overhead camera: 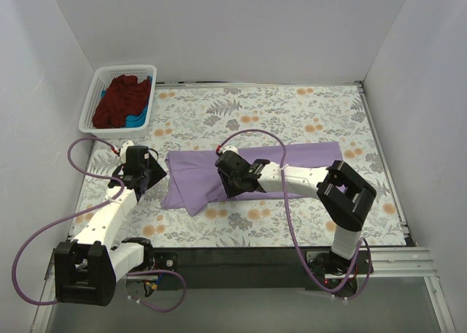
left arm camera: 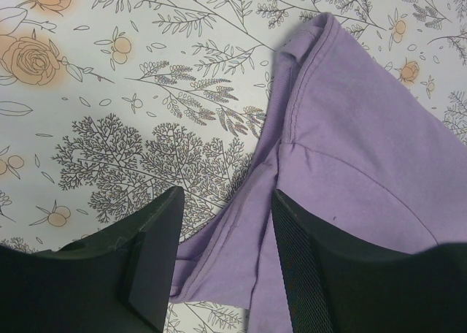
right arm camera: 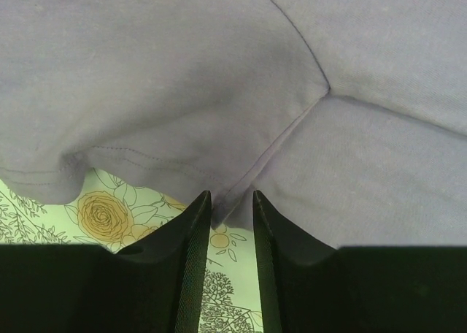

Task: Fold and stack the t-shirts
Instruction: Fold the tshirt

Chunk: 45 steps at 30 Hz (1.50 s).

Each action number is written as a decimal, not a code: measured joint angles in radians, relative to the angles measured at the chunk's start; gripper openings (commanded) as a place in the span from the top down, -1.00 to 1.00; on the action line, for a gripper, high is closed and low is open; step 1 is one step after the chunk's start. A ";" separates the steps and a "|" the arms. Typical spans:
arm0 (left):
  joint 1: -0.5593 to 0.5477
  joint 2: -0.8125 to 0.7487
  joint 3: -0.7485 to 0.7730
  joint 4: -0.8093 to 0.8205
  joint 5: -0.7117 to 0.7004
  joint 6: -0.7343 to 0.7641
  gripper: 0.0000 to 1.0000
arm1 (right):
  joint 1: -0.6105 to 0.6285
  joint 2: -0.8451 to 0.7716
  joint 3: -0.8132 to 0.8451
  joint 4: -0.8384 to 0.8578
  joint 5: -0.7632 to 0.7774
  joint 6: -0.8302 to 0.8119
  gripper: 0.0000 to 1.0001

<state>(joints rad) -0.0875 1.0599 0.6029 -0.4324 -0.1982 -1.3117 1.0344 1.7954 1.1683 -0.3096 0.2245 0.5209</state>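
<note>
The lavender t-shirt [overhead camera: 292, 165] lies spread across the middle of the flowered table. My left gripper [overhead camera: 151, 174] is open at its left edge. In the left wrist view the left gripper [left arm camera: 226, 201] has its jaws either side of a folded edge of the shirt [left arm camera: 350, 128]. My right gripper [overhead camera: 232, 185] is at the shirt's near edge. In the right wrist view the right gripper [right arm camera: 232, 198] has its jaws a narrow gap apart. A seam corner of the shirt [right arm camera: 219, 70] sits just between the tips, with the table showing through the gap. A maroon shirt [overhead camera: 120, 99] and a blue shirt [overhead camera: 139, 117] lie bunched in the basket.
A white lattice basket [overhead camera: 91, 103] stands at the far left corner. White walls close the table on the left, back and right. A metal rail [overhead camera: 387, 180] runs along the right edge. Purple cables loop from both arms.
</note>
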 measured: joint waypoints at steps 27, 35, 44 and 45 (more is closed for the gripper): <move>0.000 0.000 0.000 0.000 0.004 0.006 0.01 | -0.005 -0.032 -0.051 -0.016 -0.008 0.034 0.41; 0.000 0.000 0.000 0.000 0.004 0.006 0.01 | -0.018 -0.092 -0.079 0.016 -0.027 0.100 0.33; 0.000 0.000 0.000 0.000 0.004 0.006 0.01 | -0.045 -0.091 -0.123 0.087 -0.086 0.169 0.35; 0.000 0.000 0.000 0.000 0.004 0.006 0.01 | -0.048 -0.089 -0.132 0.100 -0.095 0.177 0.37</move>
<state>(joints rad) -0.0875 1.0599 0.6029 -0.4324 -0.1940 -1.3052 0.9867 1.7065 1.0367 -0.2092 0.1295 0.6975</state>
